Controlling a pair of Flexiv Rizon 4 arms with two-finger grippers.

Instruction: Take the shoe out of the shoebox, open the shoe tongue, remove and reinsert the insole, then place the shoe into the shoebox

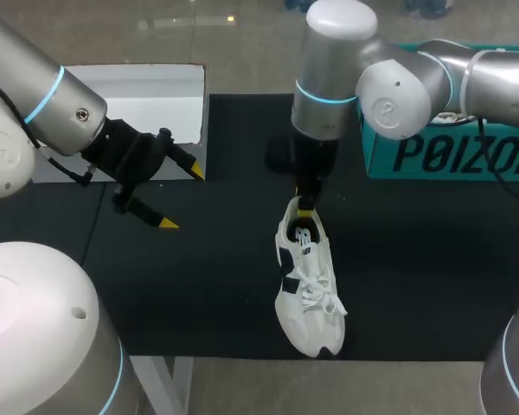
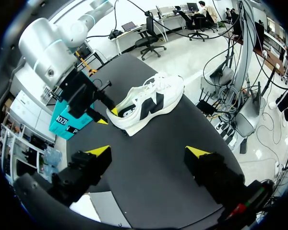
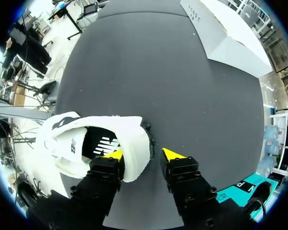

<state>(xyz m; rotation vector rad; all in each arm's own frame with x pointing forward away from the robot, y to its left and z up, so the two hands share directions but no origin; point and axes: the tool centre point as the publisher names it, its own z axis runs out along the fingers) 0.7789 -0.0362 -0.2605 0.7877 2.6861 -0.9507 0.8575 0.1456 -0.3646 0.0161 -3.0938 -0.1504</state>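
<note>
One shoe (image 1: 307,285) (white); right tool (image 3: 143,154) astride it

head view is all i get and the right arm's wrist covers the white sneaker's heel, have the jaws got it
Observer: Not clamped. In the right wrist view the right gripper straddles the heel of the white lace-up sneaker: one jaw is inside the opening, and the other is outside with a gap to the heel.
Operator: is the insole in there
Observer: It looks so. That view looks into the opening, and what appears to be a black insole with white print lies at the heel end.
Operator: shoe tipped or standing
Observer: The left wrist view sees it side-on. It stands upright, sole down toward the black tabletop.
</note>
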